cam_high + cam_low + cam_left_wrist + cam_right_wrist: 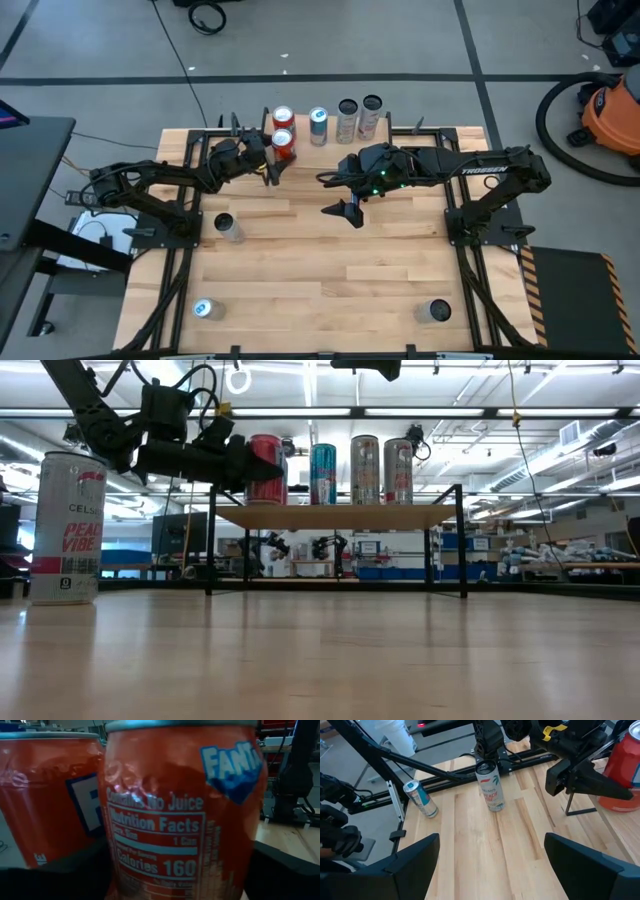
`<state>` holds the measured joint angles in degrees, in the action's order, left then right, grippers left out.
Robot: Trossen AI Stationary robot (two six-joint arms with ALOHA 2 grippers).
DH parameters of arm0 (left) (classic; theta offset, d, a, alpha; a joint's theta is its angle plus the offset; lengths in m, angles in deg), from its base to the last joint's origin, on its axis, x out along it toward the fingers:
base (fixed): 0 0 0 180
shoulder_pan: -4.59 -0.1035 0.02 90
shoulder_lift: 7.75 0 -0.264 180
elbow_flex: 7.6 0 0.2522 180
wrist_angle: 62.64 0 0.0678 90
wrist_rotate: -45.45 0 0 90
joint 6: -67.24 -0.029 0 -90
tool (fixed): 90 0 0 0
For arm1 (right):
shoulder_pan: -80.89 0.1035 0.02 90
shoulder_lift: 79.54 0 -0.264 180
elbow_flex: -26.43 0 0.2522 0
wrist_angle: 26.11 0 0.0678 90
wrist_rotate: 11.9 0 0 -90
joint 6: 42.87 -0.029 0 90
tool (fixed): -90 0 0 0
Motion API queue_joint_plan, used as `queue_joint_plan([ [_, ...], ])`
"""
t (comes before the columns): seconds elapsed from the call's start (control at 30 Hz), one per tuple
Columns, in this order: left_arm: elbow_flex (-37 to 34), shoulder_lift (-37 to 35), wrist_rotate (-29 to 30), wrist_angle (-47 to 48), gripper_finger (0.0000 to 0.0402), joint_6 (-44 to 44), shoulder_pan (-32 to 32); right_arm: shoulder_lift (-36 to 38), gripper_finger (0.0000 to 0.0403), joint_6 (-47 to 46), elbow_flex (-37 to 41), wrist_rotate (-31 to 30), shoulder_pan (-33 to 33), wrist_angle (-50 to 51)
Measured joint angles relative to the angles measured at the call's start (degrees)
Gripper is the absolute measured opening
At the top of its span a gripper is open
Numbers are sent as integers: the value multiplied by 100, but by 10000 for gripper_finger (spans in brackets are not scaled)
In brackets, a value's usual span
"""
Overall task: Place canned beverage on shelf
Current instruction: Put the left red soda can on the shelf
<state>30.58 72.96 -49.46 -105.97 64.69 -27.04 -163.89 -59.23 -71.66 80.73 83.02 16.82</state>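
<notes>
From above, the left claw [268,166] is seen at the left end of the shelf [420,137], its fingers standing apart on either side of an orange can [283,146] that rests on the shelf top just in front of a second orange can [283,119]; three more cans, a blue one [318,125] and two silver ones [347,120], are lined up to the right along the far edge. The placing step is judged to be at its end: the can appears set down and let go, so a straight backing-off is called for next, without the can being nudged into its neighbour. The right claw [338,196] is held over the middle of the worktop [330,270] with its fingers wide apart and nothing between them. Three more cans are left on the worktop, one near the left edge [229,227] and two at the near corners. In the low view, the cans are shown upright on the light board, carried on thin black legs, and a tall white can [68,528] stands near on the left; a workshop with benches and ceiling lights lies behind. In the left wrist view, the orange can [180,810] fills the picture. In the right wrist view, pale wood planks are shown.
</notes>
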Motion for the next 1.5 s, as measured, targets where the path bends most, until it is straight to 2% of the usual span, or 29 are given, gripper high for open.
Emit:
queue_joint_plan([
  [0.1, 0, -2, 2, 1, 393, -21, 2, 0, 369, 0, 0, -1, 0, 0],
  [0.47, 0, -28, 13, -106, 380, 48, 34, 0, 369, 0, 0, 0, 0, 0],
  [0.97, 2, -465, 11, -231, 380, 232, 37, 0, 369, 0, 0, 0, 0, 0],
  [1.3, 3, -485, 8, -950, 380, 236, 38, 0, 369, 0, 0, 0, -2, -48],
  [1.5, 214, -698, 9, -816, 380, 231, 37, 0, 369, 0, 0, 0, -1, -69],
])
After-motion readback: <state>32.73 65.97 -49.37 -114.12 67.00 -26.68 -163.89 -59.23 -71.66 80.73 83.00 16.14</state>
